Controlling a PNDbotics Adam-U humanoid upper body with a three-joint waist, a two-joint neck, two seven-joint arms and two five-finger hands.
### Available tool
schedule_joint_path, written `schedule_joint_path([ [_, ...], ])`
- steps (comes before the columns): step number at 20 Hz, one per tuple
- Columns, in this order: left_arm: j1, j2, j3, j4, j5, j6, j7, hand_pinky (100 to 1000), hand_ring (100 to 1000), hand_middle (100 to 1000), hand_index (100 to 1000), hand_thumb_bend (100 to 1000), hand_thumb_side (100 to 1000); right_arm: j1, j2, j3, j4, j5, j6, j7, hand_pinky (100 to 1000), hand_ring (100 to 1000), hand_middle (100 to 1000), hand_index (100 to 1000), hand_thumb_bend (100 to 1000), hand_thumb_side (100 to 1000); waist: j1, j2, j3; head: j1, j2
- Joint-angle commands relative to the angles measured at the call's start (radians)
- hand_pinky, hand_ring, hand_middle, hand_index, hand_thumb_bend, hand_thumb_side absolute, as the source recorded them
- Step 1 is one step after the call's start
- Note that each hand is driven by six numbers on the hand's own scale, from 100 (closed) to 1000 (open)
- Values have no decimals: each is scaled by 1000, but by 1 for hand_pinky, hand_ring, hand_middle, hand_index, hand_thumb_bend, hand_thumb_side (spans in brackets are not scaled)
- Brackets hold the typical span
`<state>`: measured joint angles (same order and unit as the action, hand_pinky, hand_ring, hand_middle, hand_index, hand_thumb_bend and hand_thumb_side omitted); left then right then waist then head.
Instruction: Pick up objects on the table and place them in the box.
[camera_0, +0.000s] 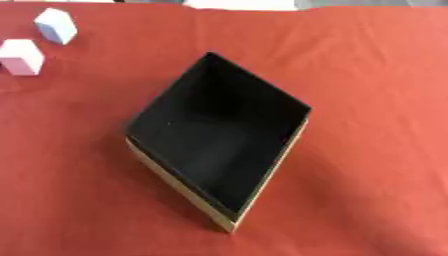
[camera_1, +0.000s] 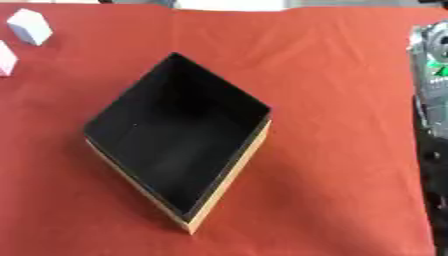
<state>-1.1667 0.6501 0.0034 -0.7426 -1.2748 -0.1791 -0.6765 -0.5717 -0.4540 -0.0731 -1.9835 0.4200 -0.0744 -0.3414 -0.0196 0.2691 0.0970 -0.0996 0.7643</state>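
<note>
Black-lined cardboard box (camera_0: 219, 145) sits empty. A pink block and a white block (camera_0: 54, 25) (camera_0: 21, 56) lie well beyond its far-left corner. Only the right arm (camera_1: 429, 100) shows; hand state cannot be told. Risk: a long reach could nudge the blocks away.

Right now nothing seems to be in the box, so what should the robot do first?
Probably reach the left arm toward the nearer pink block at the far left. The black box looks empty, the pink and white blocks sit apart from it on the red cloth, and no robot hand is seen near them.
</note>
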Motion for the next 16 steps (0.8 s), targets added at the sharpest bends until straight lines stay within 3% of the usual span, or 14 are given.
schedule_joint_path([
  [1,-12,12,0,8,-25,-3,9,801,845,859,930,791,331,-15,-22,-5,-16,-4,3,-2,799,678,610,797,100,677,1,-15,-1,0,-7],
  [7,1,-8,9,42,4,9,76,731,797,855,943,726,255,-17,-22,-6,-16,-8,5,-3,799,677,608,797,100,676,-4,-6,-6,2,-16],
  [16,-4,-16,16,67,-6,33,136,728,801,853,929,663,177,-22,-27,-6,-16,-14,9,-3,799,676,606,797,100,675,-8,9,-6,7,-24],
])
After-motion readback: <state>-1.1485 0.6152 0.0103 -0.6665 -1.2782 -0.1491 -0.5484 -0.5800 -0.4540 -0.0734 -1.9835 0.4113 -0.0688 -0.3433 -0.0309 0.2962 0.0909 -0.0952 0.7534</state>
